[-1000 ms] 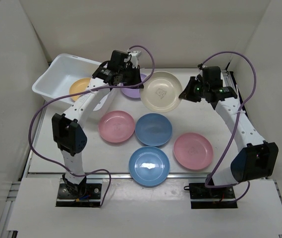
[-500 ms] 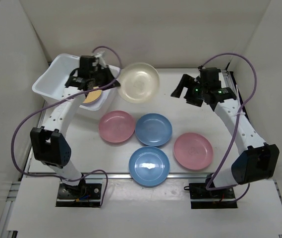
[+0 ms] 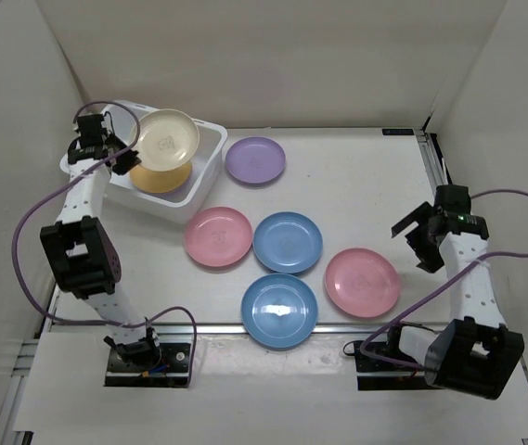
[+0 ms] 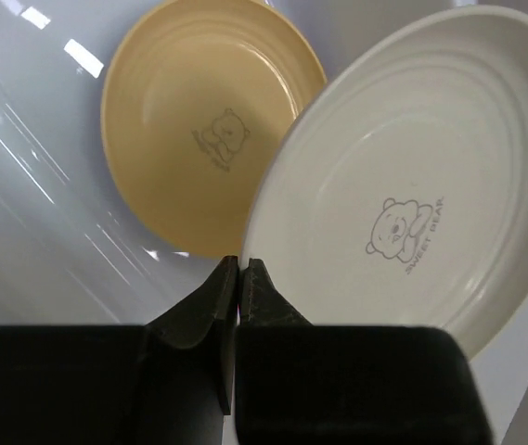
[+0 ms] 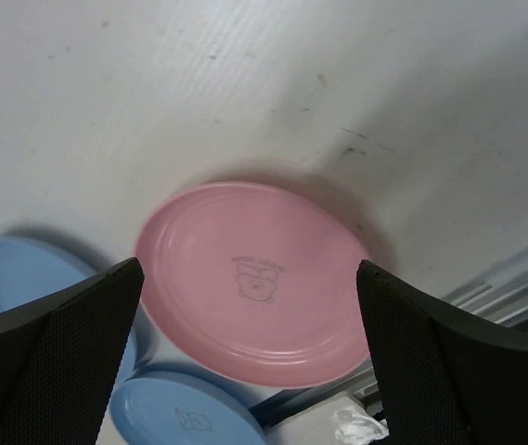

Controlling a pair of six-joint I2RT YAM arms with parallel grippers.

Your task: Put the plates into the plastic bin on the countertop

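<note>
Cream plate (image 4: 412, 185) now over bin (image 3: 210, 154), seemingly aloft; left gripper (image 4: 238, 265) pinching rim

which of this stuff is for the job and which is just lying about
Job: plastic bin, cream plate, yellow-orange plate, purple plate, two pink plates, two blue plates, countertop.
Lying about: nothing loose; only the rig's purple cables.

Robot lab cell: plain white walls (image 3: 273, 56), rail-edged white countertop (image 3: 356, 185).

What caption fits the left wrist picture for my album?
Left pincer pinches a cream plate over the yellow-orange plate in the bin.
</note>
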